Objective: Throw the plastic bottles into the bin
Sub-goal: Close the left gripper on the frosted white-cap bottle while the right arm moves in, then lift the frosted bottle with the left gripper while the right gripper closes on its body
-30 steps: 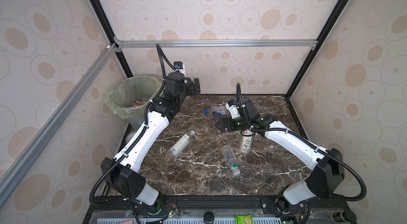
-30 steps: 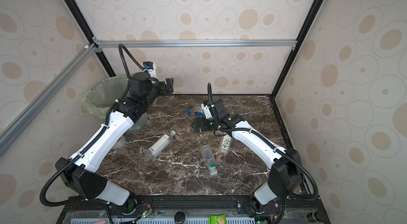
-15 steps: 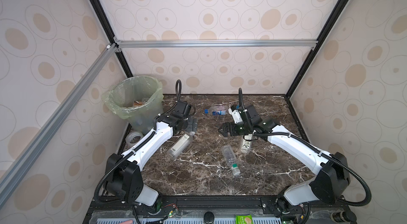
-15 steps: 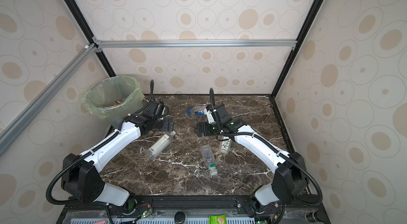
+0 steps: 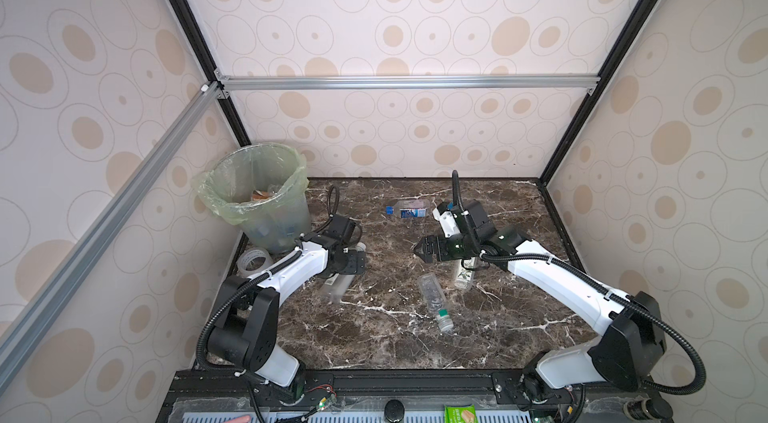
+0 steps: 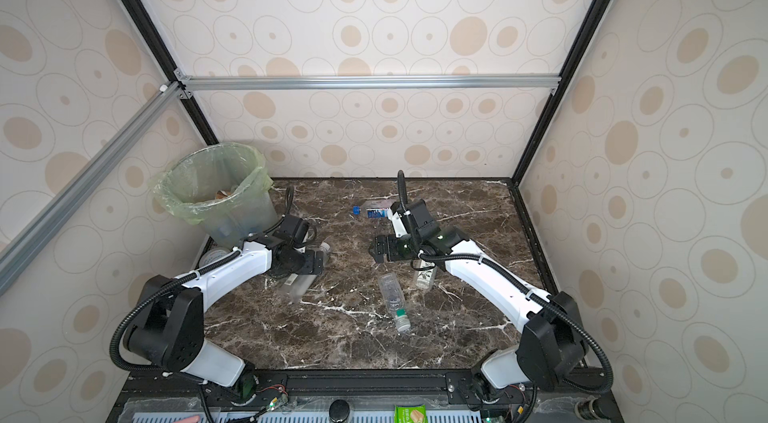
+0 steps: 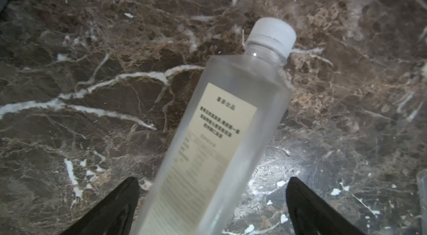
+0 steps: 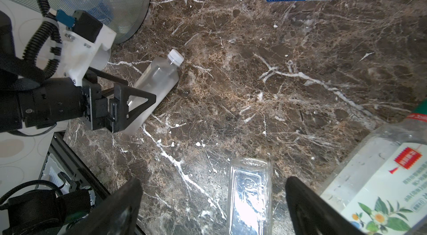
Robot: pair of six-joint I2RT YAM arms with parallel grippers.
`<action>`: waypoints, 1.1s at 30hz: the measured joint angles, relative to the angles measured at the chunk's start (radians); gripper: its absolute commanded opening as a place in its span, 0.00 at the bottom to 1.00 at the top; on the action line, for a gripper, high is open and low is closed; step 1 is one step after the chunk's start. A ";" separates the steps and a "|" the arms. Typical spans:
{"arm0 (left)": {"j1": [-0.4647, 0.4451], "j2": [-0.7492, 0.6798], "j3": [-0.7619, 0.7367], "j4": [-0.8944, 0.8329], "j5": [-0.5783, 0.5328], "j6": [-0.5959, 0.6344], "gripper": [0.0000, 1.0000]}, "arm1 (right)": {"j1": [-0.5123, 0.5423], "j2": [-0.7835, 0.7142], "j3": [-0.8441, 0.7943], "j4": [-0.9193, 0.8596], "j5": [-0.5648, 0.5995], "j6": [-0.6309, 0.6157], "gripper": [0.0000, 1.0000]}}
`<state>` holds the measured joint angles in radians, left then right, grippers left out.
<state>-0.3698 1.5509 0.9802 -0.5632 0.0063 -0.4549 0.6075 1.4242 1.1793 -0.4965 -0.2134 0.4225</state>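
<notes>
**Bottles out, pincers wide**

A dark marble surface (image 5: 374, 342) sits inside oval-patterned walls (image 5: 415, 5). The bin (image 5: 232, 209) stands in its far left corner, contents hazy; a tape roll (image 5: 253, 261) peeks out beside it. Right of the bin, the left pincer (image 5: 352, 265) gapes astride a frosted bottle (image 7: 219, 134), unclamped. Farther from the bin lie a blue-label bottle (image 5: 409, 209) and a green-cap bottle (image 5: 434, 302); the right pincer (image 5: 422, 248) hangs wide, empty. Farthest, a white-label bottle (image 5: 464, 277) is half hidden under that arm (image 5: 552, 279).
</notes>
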 measured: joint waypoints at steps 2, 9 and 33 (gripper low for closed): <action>0.000 0.034 -0.005 0.016 0.016 -0.003 0.99 | 0.000 0.000 0.000 0.001 0.000 0.000 1.00; -0.010 0.130 -0.008 0.085 0.085 -0.032 0.99 | 0.000 0.000 0.000 -0.001 0.000 -0.002 1.00; -0.150 0.398 0.526 0.110 0.177 -0.079 0.99 | -0.112 -0.022 0.001 -0.014 0.036 -0.023 1.00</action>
<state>-0.5201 1.9488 1.5059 -0.4534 0.1833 -0.5343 0.4957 1.4025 1.1805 -0.5106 -0.1772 0.4000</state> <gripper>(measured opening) 0.992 0.996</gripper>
